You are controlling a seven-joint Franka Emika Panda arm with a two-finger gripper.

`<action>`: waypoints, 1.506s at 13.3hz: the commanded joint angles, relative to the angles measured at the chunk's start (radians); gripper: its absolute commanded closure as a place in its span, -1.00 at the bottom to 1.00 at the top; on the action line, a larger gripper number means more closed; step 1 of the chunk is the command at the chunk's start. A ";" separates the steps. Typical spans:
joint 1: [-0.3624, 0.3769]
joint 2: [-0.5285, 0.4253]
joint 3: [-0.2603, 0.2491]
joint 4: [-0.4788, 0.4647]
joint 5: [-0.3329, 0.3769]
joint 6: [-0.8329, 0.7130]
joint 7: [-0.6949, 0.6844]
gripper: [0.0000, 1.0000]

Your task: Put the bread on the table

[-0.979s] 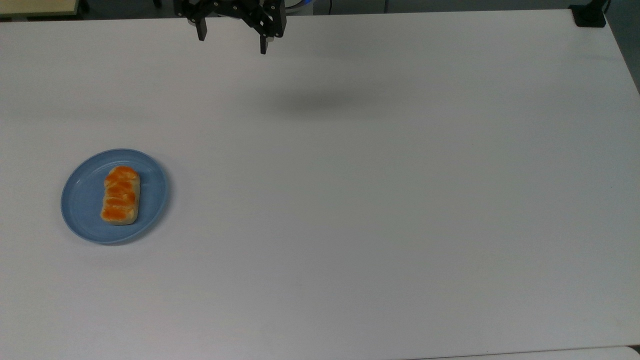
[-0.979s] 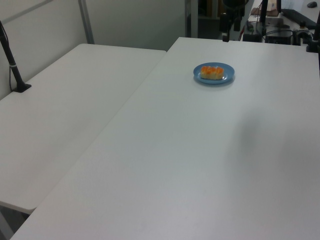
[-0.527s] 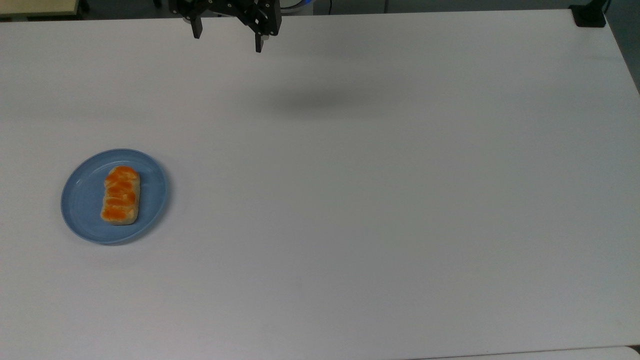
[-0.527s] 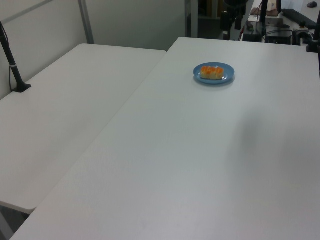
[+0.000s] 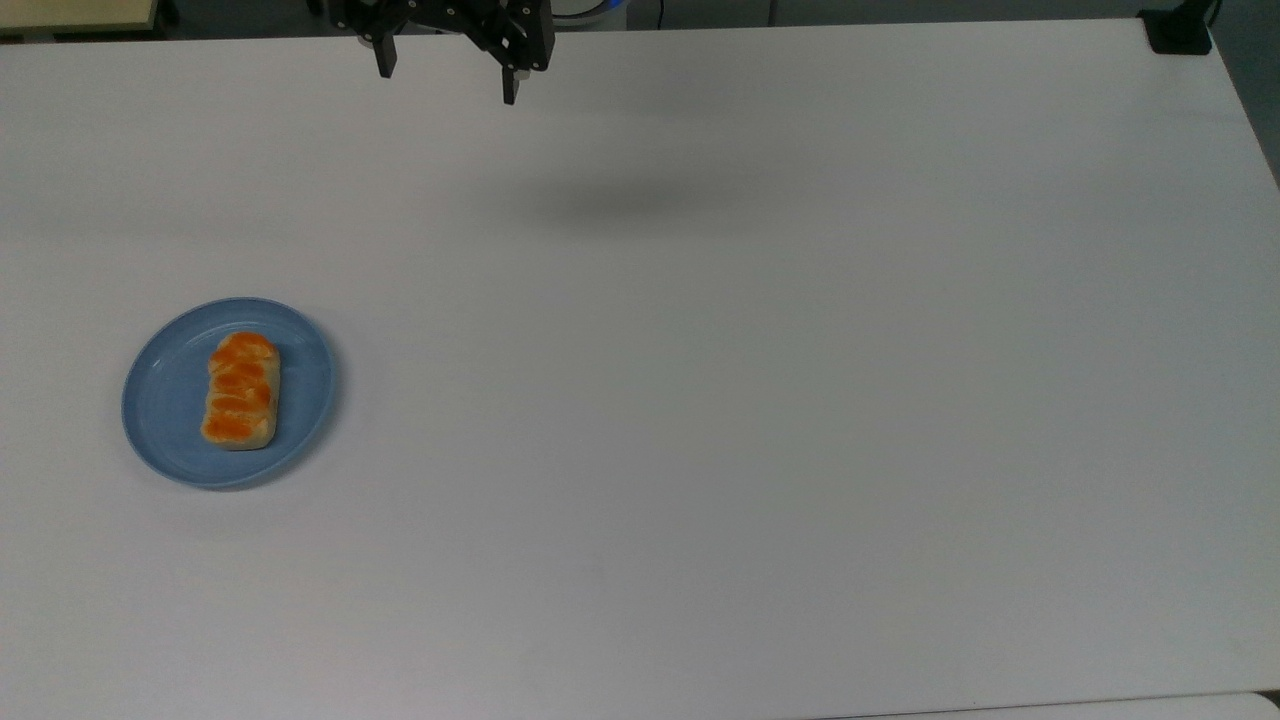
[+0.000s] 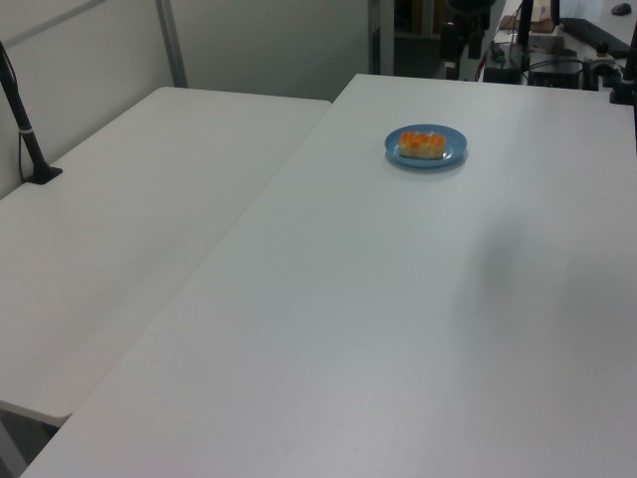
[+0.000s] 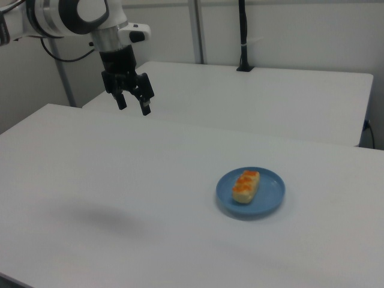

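Bread (image 5: 241,390) sitting on blue plate (image 5: 165,400), top view's left side of white counter (image 5: 760,400). Tool (image 5: 446,84) up in air near far edge, fingers spread apart, nothing in them, well apart from bread.

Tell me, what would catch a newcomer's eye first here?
Probably the small beige bread with glossy orange braids, lying on a round blue plate near the top view's left edge. It is the only colour on the big plain white table. Next, the black two-fingered claw, open and empty, hangs above the table, well away from the plate.
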 commanded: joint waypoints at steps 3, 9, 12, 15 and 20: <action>-0.111 0.063 -0.008 -0.021 0.019 0.155 -0.166 -1.00; -0.215 0.290 -0.008 0.024 0.006 0.412 -0.265 -1.00; -0.240 0.393 -0.008 0.035 0.001 0.549 -0.265 -1.00; -0.258 0.432 -0.008 0.035 -0.002 0.632 -0.266 -1.00; -0.277 0.508 -0.008 0.035 -0.007 0.737 -0.305 -1.00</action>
